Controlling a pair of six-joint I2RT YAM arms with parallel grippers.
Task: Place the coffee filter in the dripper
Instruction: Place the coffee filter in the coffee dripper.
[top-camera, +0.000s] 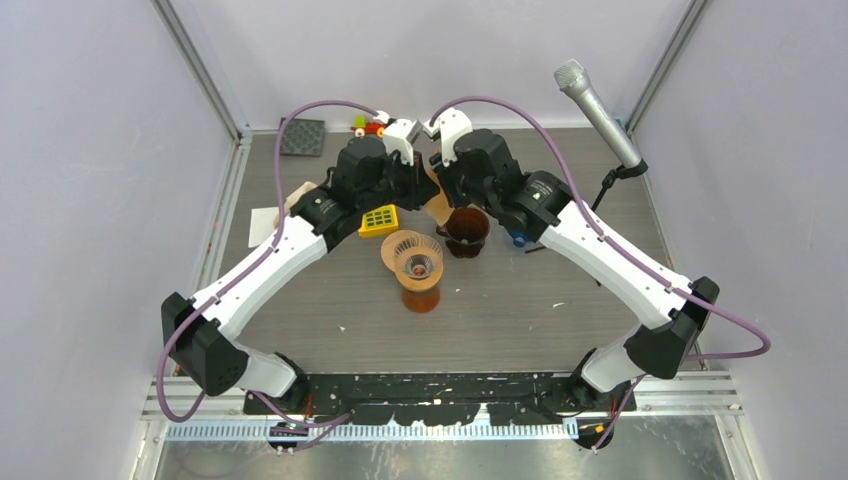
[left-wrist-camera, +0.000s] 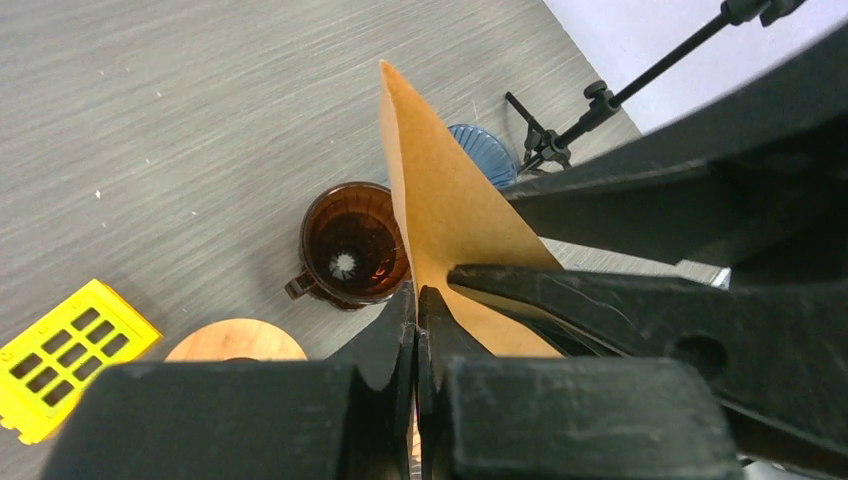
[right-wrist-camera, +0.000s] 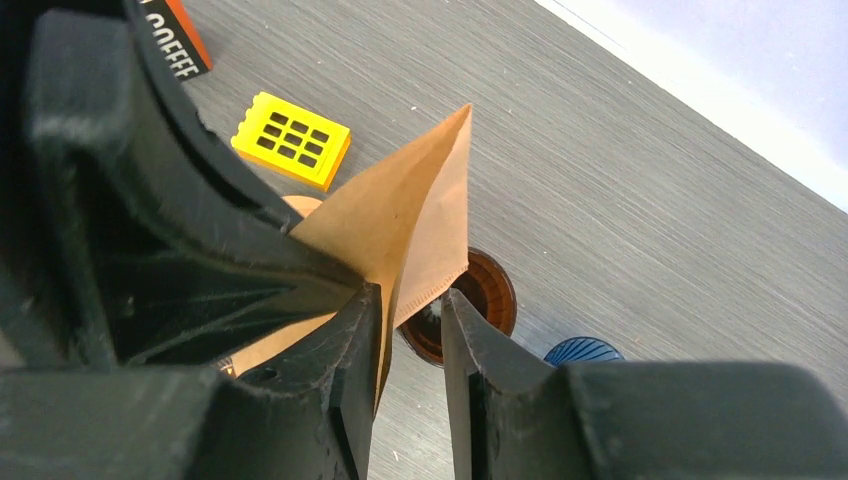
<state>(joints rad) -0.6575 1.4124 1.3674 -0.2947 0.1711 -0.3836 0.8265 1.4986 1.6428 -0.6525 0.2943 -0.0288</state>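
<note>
Over the far middle of the grey wood-grain table (top-camera: 520, 310) the two arms meet, and a brown paper cone coffee filter (left-wrist-camera: 450, 220) hangs in the air between them. The left gripper (left-wrist-camera: 415, 300) is clenched on the filter's lower edge, with its black fingers pressed together and the paper pinched between them. The right gripper (right-wrist-camera: 410, 300) has its fingers parted, with a clear gap between them. The filter's seamed edge lies against one finger (right-wrist-camera: 355, 330) and stands apart from the other, so the right gripper has no grasp on the paper.

The filter is partly open, its point up and away from both wrists. It is not in the dark brown translucent plastic dripper with a side handle (top-camera: 465, 232), which stands upright on the table below and just right of the paper.

Just near and left of the dripper stands a ribbed amber cone on an orange-brown base (top-camera: 415, 262). A flat yellow plastic block with a grid of slots (top-camera: 379, 220) lies left of that. A blue ribbed round object (left-wrist-camera: 485, 150) sits to the right of the dripper, close to the foot of a silver microphone on a black stand (top-camera: 598, 112).
</note>
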